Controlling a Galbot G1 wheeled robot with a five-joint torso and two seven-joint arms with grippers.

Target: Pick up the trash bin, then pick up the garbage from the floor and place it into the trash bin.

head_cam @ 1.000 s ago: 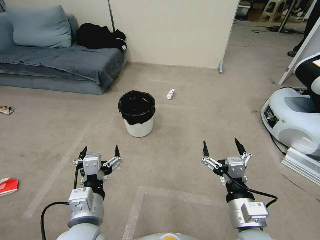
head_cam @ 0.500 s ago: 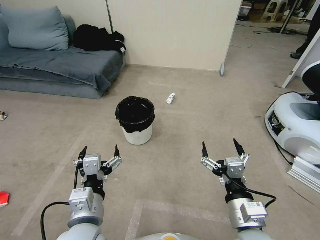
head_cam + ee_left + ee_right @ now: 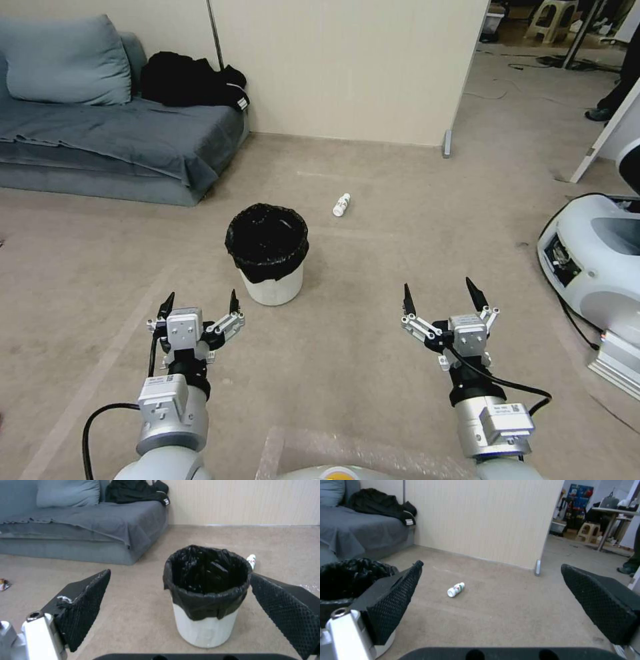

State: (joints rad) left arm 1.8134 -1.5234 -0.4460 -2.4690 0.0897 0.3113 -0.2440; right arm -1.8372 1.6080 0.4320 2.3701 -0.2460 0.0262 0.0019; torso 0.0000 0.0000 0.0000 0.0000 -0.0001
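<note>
The bin [image 3: 268, 257] stands upright on the carpet just left of centre in the head view, white below, with a black liner [image 3: 267, 238] folded over its rim. A small white bottle [image 3: 341, 205] lies on its side on the floor up and to the right of the bin, near it but apart from it.

The left gripper [image 3: 199, 301] hangs at lower left of the head view, its fingers spread wide with nothing between them, below and left of the bin and clear of it. The right gripper [image 3: 440, 297] hangs at lower right, likewise spread wide and empty, well apart from both bin and bottle.

In the left wrist view the bin [image 3: 206, 627] sits right of centre between the two black textured pads [image 3: 83, 605], untouched, and the bottle's end [image 3: 251, 560] peeks out past the liner's rim. In the right wrist view the bottle [image 3: 455, 589] lies mid-frame on the floor between the parted pads [image 3: 391, 600], with the bin's liner [image 3: 346, 580] at the left edge.

A grey sofa [image 3: 113, 147] fills the upper left of the head view, with a cushion [image 3: 63, 60] and a heap of black cloth [image 3: 190, 80] on it. A beige partition [image 3: 347, 67] runs across the upper middle, and a white machine [image 3: 600, 260] stands at the right edge.
</note>
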